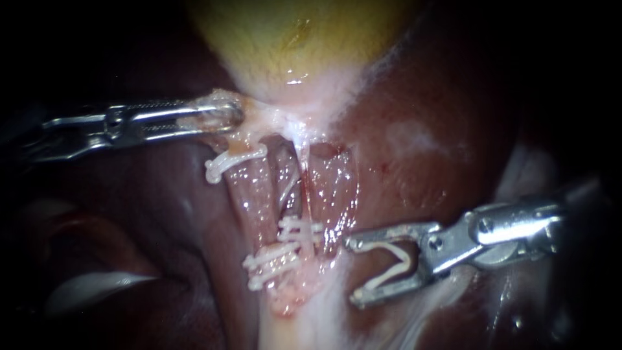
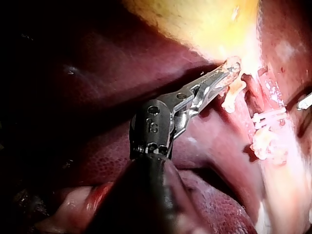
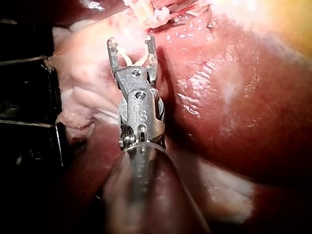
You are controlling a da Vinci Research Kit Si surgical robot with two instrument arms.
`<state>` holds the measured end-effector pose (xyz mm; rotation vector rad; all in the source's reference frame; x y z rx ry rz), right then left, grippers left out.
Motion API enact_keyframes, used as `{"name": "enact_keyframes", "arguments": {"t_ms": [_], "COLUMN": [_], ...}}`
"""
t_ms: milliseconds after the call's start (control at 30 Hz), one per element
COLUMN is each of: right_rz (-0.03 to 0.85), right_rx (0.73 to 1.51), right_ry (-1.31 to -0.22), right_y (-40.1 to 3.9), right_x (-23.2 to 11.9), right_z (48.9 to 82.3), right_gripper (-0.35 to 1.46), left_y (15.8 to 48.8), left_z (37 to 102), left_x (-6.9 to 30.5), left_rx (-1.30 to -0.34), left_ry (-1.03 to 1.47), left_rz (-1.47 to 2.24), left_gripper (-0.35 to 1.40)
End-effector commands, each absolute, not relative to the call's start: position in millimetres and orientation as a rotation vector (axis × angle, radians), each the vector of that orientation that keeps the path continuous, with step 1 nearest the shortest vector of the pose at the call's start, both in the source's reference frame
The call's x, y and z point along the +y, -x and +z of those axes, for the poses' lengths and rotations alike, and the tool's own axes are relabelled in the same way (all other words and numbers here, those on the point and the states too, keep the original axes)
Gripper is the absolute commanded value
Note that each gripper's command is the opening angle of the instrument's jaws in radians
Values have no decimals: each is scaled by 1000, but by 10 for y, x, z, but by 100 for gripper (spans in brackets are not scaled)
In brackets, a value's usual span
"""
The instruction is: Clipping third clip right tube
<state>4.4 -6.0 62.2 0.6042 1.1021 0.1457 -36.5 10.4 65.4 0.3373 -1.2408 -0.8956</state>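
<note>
Running down the middle of the endoscope frame from the gallbladder (image 1: 291, 32) at top centre, the right tube (image 1: 334, 188) is lying reddish and glistening, with white set clips (image 1: 299, 230) crossing its lower left edge. Just right of that lower stretch, clear of the tube, the open clip (image 1: 389, 274) is sitting as a white V in the right instrument (image 1: 353, 271), whose jaws are standing wide apart and pressing on the clip's two arms from either side; the shaft is entering from the right edge. Beside the right tube, the left tube (image 1: 249, 194) is carrying an upper clip (image 1: 227, 162) and a lower clip cluster (image 1: 272, 262). At upper left, the left instrument (image 1: 230, 116) is clamping its jaws on neck tissue (image 1: 259, 120) below the gallbladder. Dark red liver (image 1: 421, 162) is surrounding everything.
</note>
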Motion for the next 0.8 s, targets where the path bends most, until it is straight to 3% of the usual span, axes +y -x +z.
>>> {"name": "enact_keyframes", "arguments": {"t_ms": [33, 800], "right_rz": [151, 377], "right_rx": [1105, 1068], "right_ry": [-593, -597], "right_y": [-44, -67], "right_x": [-57, -11], "right_z": [623, 663], "right_gripper": [45, 47], "left_y": [365, 364], "left_z": [654, 652], "left_x": [104, 103], "left_rx": [-1241, -1241], "left_ry": [-338, -338], "left_rz": [-895, -896], "left_gripper": [-35, -35]}}
